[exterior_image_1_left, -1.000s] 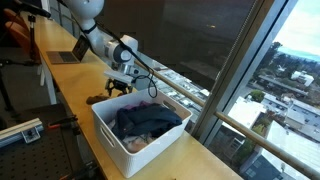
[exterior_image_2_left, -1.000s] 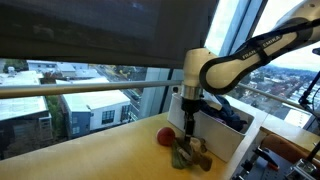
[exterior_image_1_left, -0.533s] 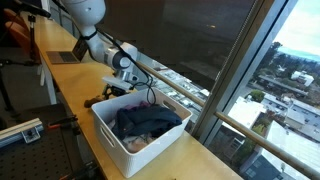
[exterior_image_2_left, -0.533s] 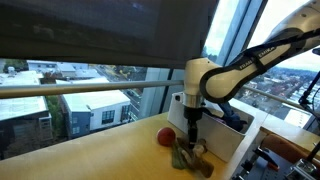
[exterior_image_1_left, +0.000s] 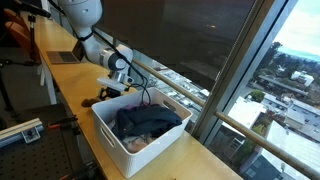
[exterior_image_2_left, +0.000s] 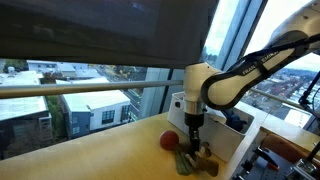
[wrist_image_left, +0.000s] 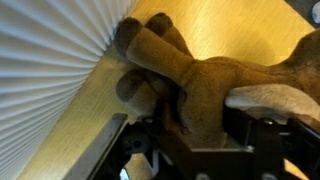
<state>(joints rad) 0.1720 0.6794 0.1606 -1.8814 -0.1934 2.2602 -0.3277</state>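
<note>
A brown plush toy (exterior_image_1_left: 99, 100) lies on the wooden counter (exterior_image_1_left: 70, 80) beside a white bin (exterior_image_1_left: 108, 128). My gripper (exterior_image_1_left: 112, 91) has come down on it from above. In the wrist view the plush toy (wrist_image_left: 200, 80) fills the space between the two fingers (wrist_image_left: 268, 122), with its limbs sticking out ahead, and my gripper (wrist_image_left: 190, 125) is closing on its body. In an exterior view my gripper (exterior_image_2_left: 193, 142) presses into the plush toy (exterior_image_2_left: 197, 160), with a red ball (exterior_image_2_left: 169, 141) just beside it on the counter.
The white bin (exterior_image_2_left: 236, 141) holds dark clothes (exterior_image_1_left: 145, 120) and stands right next to the toy. A laptop (exterior_image_1_left: 65, 57) sits farther along the counter. The window glass and its ledge (exterior_image_1_left: 180, 85) run along the counter's far side.
My gripper has dropped lower onto the plush toy and its jaws are closing in on it from wide open. The bin has not moved, and the red ball has shifted slightly.
</note>
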